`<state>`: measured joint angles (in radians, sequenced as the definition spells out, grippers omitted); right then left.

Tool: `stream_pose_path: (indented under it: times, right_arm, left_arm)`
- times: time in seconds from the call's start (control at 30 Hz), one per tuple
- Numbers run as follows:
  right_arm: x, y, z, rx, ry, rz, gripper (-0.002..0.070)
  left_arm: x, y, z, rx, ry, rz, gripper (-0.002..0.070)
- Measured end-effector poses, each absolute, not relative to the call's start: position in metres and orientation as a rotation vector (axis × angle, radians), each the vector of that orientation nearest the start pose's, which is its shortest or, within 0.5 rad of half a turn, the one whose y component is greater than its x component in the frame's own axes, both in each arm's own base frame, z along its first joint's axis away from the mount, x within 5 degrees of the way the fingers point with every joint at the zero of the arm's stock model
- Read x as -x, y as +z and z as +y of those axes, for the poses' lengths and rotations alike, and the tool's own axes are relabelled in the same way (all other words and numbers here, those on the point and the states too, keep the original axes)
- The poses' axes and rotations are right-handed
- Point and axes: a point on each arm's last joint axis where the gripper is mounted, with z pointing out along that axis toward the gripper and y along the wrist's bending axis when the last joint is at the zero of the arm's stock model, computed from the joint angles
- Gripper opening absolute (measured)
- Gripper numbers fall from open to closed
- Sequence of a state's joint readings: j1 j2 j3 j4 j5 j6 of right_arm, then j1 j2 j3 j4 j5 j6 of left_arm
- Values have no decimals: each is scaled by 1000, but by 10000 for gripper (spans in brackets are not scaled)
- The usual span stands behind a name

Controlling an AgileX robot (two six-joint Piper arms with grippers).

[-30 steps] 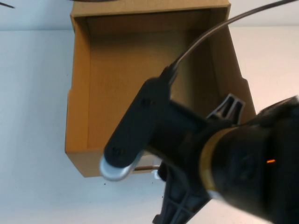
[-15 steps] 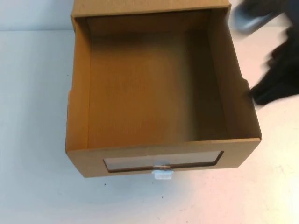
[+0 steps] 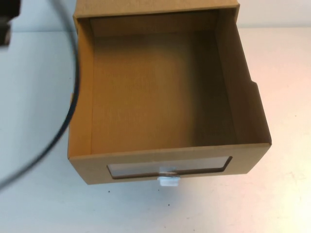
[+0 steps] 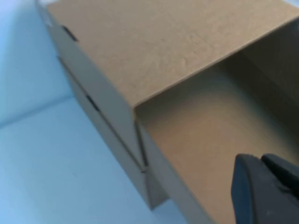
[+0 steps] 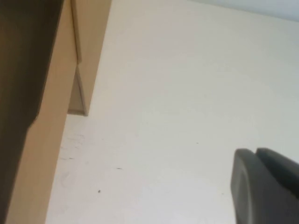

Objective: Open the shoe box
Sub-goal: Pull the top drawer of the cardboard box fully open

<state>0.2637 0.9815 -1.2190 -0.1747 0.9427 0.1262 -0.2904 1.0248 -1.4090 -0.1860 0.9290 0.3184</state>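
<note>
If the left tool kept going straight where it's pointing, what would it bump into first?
Most likely the bare cardboard floor of the open shoe box drawer, which the left tool hangs over; depth is unclear. The right tool hovers over the white table beside it.
</note>
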Motion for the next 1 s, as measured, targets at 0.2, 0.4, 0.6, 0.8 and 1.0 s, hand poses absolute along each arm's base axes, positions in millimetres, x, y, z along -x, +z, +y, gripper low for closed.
stream_pose_path:
  times: [0.2,0.4,0.6,0.8,1.0]
  right_arm:
    - [-144,396,32,165,139,2026,-13]
    - [-118,357,28,153,202,1843,-13]
    - [-105,331,27,116,271,1739,-13]
    - [-105,328,27,108,282,1711,-13]
    - [-105,329,27,107,283,1702,-13]
  left_arm:
    - [-112,423,-40,-491,-124,1717,-5]
    - [-65,355,-22,-434,-67,1528,-5]
    - [-40,287,-14,-408,-68,1474,-5]
    - [-45,234,-15,-419,-72,1548,-5]
    - [-52,190,-17,-442,-72,1661,-5]
